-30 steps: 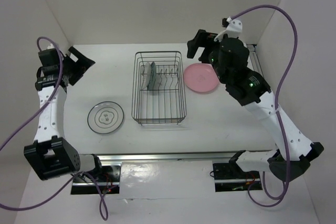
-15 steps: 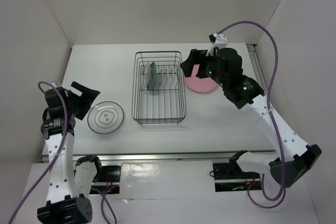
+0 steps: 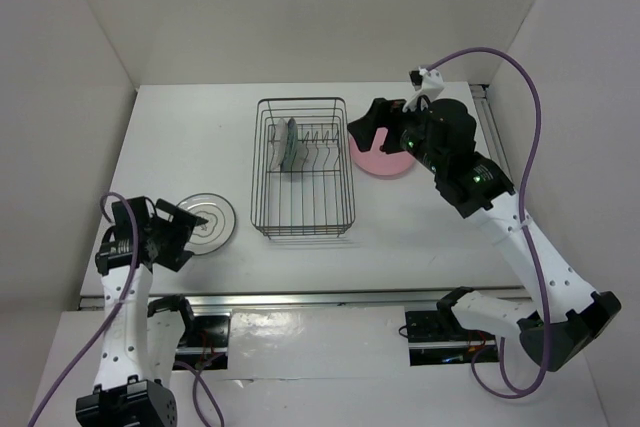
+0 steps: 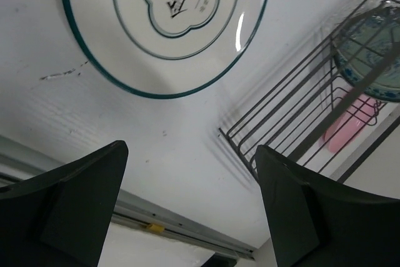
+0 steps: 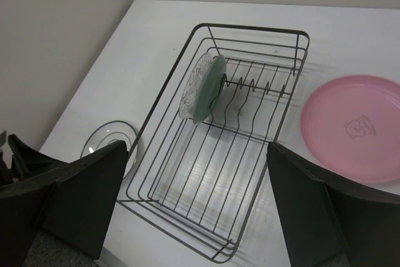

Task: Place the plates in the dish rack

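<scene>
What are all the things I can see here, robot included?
table: one, white, under everything.
dish rack: one, dark wire, table centre.
teal patterned plate: one, upright in the rack's prongs.
wavy clear glass plate: one, upright beside the teal one.
pink plate: one, flat, right of the rack.
ringed white plate: one, dark rim, flat, left of the rack.
cables: two, purple, one per arm.
arms: two, white and black.
left tool: black, open, near the ringed plate.
right tool: black, open, above the pink plate's edge.
</scene>
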### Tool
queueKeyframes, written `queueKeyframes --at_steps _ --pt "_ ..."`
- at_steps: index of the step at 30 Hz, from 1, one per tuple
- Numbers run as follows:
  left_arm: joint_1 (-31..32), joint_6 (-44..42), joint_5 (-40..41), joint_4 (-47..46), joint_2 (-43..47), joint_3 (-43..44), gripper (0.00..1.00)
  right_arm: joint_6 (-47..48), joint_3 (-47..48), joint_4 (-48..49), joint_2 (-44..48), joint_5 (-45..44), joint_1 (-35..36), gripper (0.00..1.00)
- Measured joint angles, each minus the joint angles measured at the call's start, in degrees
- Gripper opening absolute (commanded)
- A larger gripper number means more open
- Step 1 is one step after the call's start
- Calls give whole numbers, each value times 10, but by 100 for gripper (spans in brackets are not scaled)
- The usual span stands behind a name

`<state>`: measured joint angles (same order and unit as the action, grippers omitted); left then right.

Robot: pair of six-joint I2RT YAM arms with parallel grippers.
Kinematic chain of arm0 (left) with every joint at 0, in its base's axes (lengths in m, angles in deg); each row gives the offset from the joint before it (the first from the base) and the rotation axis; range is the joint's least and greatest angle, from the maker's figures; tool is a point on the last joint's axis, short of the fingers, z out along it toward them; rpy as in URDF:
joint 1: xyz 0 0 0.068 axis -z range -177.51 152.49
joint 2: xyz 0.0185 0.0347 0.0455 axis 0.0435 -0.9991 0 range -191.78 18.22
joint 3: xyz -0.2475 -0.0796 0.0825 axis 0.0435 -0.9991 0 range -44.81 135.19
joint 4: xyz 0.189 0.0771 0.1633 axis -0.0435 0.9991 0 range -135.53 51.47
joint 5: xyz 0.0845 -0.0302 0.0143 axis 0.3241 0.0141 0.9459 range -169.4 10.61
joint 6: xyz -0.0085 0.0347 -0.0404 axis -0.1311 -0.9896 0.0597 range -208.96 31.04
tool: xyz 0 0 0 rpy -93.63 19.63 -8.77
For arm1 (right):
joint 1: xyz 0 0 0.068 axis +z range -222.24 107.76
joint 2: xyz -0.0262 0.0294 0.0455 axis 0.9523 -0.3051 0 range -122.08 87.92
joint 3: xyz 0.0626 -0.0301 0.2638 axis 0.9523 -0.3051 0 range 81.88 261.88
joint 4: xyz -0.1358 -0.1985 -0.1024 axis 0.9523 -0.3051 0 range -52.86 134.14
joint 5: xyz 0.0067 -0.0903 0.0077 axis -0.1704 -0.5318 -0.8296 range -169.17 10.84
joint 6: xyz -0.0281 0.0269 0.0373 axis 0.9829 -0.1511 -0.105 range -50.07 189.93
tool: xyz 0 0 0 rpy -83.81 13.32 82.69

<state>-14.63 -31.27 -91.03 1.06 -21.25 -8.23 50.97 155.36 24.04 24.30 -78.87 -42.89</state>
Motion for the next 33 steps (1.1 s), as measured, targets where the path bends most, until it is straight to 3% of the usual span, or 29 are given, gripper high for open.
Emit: queueKeyframes --at_steps 15,20,33 --pt "31 106 86 35 -15 -75 93 -31 -38 47 -3 80 -37 99" --pt "32 137 111 17 -24 -123 85 -44 -48 73 -4 121 -61 99" --pt "36 190 142 -84 -107 -131 81 -51 -75 110 -41 191 -105 99"
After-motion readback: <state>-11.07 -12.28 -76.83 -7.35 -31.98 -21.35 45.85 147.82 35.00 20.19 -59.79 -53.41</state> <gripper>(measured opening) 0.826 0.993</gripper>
